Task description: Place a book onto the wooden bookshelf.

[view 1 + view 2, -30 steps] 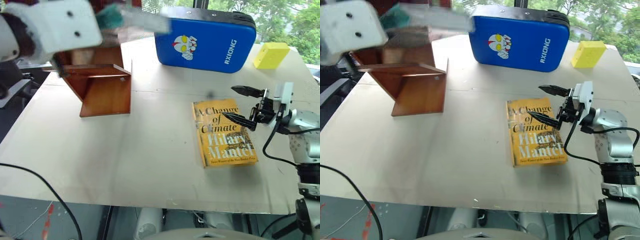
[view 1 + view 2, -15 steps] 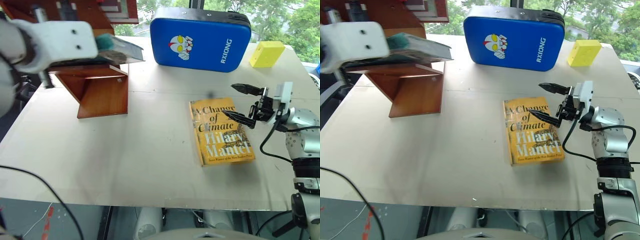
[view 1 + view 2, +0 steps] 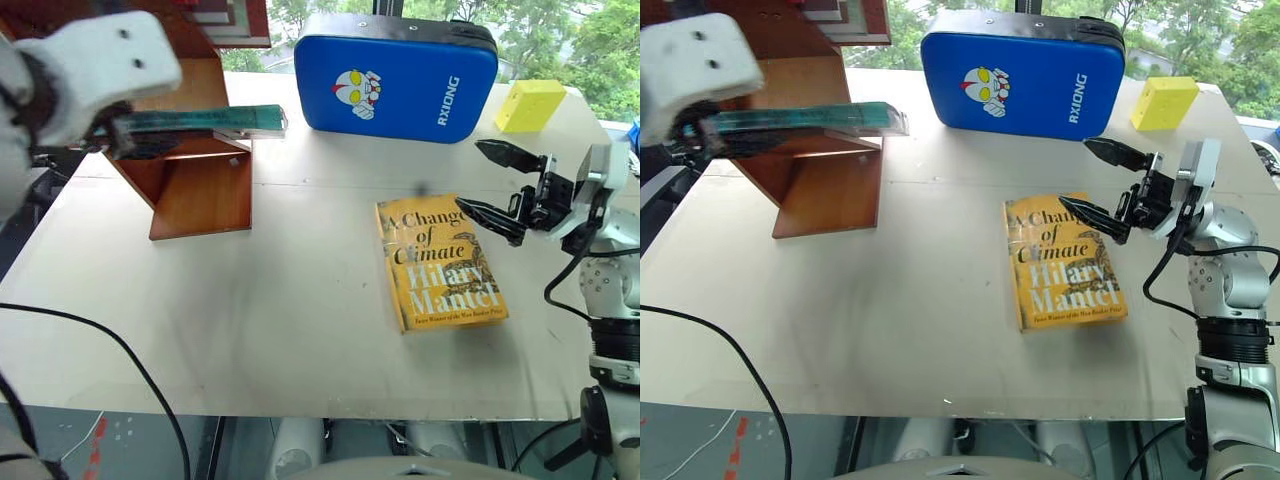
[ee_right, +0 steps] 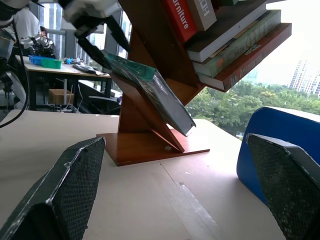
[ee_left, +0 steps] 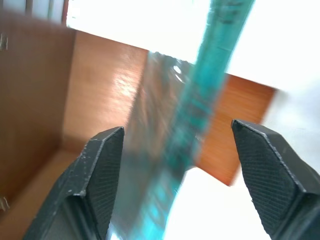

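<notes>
Letting go: your left gripper (image 5: 175,165) has its jaws apart around the book (image 3: 200,120), which rests on the bookshelf (image 3: 200,190) board. Right gripper (image 3: 497,187) idles spread wide over the yellow book (image 3: 440,262).

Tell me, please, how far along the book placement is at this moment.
Nearly done: the teal book lies on the wooden bookshelf, overhanging its board. In hand: the left gripper has its jaws spread around the book. Left: withdraw that arm. The right gripper hangs open over the yellow book.
</notes>
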